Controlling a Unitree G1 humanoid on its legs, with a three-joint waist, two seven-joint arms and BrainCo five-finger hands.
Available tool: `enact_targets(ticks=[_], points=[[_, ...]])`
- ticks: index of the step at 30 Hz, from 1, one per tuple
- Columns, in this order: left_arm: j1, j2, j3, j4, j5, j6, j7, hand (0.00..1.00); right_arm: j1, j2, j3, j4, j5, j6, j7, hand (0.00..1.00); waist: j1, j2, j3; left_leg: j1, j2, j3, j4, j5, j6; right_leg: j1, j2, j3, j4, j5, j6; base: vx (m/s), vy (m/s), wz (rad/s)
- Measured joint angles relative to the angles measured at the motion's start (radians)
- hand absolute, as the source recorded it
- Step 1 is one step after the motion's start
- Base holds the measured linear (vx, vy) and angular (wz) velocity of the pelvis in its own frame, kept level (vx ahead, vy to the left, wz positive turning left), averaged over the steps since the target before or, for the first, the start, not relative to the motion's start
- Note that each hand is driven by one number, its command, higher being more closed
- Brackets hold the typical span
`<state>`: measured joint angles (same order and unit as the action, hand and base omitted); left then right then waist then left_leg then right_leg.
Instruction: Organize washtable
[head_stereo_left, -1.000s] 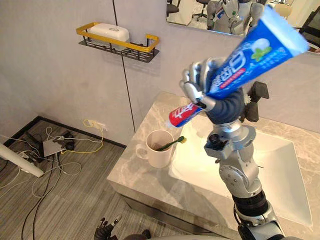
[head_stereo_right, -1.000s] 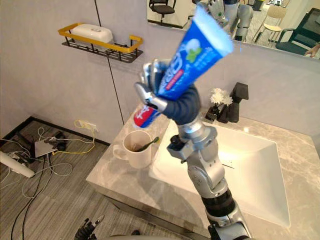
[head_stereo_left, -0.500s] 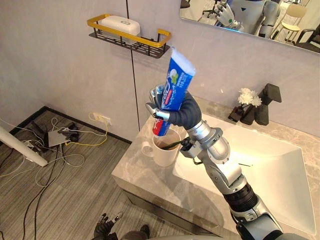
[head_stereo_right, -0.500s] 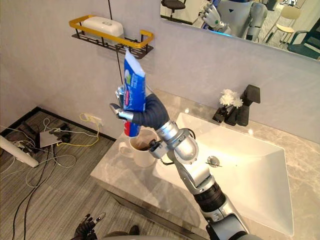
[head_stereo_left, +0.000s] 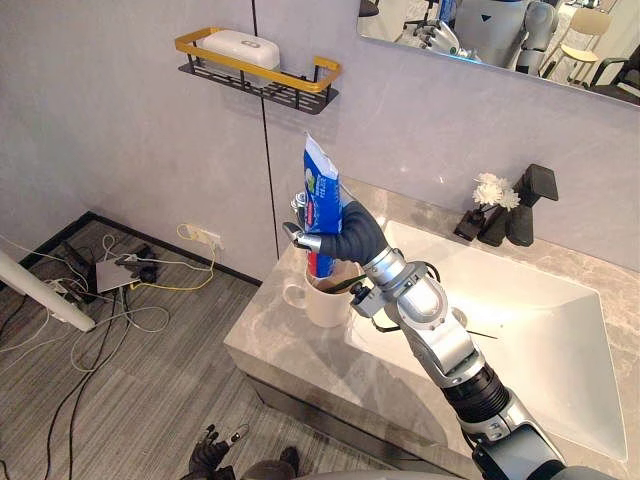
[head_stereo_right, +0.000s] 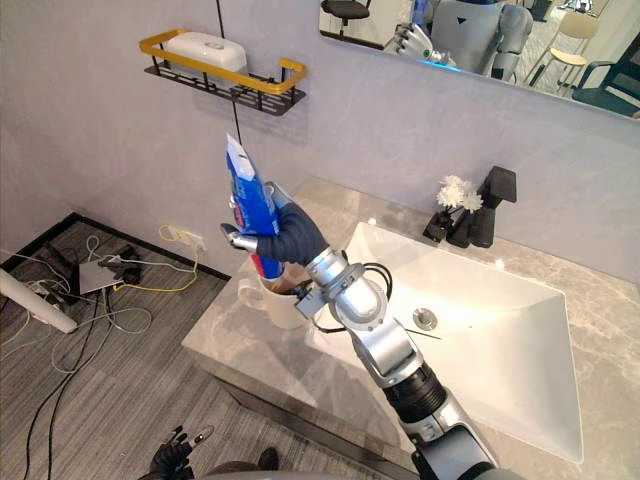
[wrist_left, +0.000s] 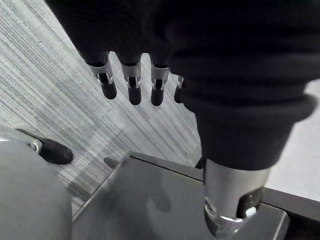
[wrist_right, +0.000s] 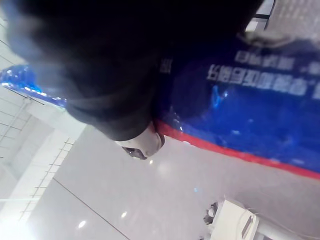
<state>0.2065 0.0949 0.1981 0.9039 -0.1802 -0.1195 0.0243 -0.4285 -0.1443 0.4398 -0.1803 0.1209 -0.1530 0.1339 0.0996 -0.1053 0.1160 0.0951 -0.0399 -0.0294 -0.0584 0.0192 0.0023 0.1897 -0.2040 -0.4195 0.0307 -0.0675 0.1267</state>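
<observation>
— Toothpaste tube (head_stereo_left: 317, 190) stands cap-down at the mug (head_stereo_left: 320, 305) mouth, at nine o'clock of the sink (head_stereo_left: 500, 330), with the right robot hand (head_stereo_left: 348, 232) clenched around it. Risk?
— Released early, it could topple and tip the mug off the table (head_stereo_left: 262, 345) edge. Cap depth is hidden. The left robot hand (wrist_left: 131, 87) hangs slack.

You are facing a grey wall (head_stereo_left: 120, 140) split by one vertical seam. A black-and-gold wire shelf (head_stereo_left: 262, 86) is fixed high on it, and the mirror (head_stereo_left: 580, 40) to its right reflects office chairs. Below runs a grey marble counter (head_stereo_left: 295, 350) with a white sink (head_stereo_left: 550, 310), brightly lit. A black faucet (head_stereo_left: 530, 200) and small white flowers (head_stereo_left: 490, 188) stand at the counter's back edge. Left of the counter you have grey wood-grain floor (head_stereo_left: 130, 400), strewn with loose cables (head_stereo_left: 140, 322) below a wall socket (head_stereo_left: 200, 237).
</observation>
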Motion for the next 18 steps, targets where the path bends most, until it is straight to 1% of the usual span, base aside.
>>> enact_targets(ticks=[5,9,14,18], points=[[0.0,0.0,0.0,0.0,0.0,0.0,0.0,0.0,0.001,0.0,0.0,0.022,-0.037,0.005,-0.002,1.0,0.0,0.001,0.001,-0.003,0.0,-0.001,0.004,0.0,0.0,-0.001,0.0,-0.001,0.0,0.0,0.0,0.0,0.0,0.0],[0.0,0.0,-0.001,0.0,0.0,0.0,0.0,0.0,0.005,0.003,-0.001,0.042,-0.045,0.006,-0.008,1.0,0.0,0.003,0.002,-0.006,0.0,-0.003,0.004,0.0,0.0,-0.002,0.0,-0.004,0.0,0.0,0.0,0.0,-0.003,0.01],[0.0,-0.002,-0.011,0.0,0.0,0.0,0.0,0.0,0.007,0.01,-0.003,0.059,-0.055,0.007,-0.024,1.0,0.0,0.015,0.01,-0.011,-0.001,-0.013,0.004,0.0,0.0,-0.002,0.0,-0.014,0.0,0.0,0.0,-0.01,-0.011,0.06],[0.0,-0.003,-0.011,0.0,0.007,0.0,-0.001,0.0,0.031,0.011,-0.005,0.092,-0.069,0.01,-0.024,1.0,0.002,0.018,0.012,-0.013,0.0,-0.016,0.004,0.0,0.0,-0.002,0.002,-0.016,0.0,0.0,0.0,0.0,-0.006,0.02]])
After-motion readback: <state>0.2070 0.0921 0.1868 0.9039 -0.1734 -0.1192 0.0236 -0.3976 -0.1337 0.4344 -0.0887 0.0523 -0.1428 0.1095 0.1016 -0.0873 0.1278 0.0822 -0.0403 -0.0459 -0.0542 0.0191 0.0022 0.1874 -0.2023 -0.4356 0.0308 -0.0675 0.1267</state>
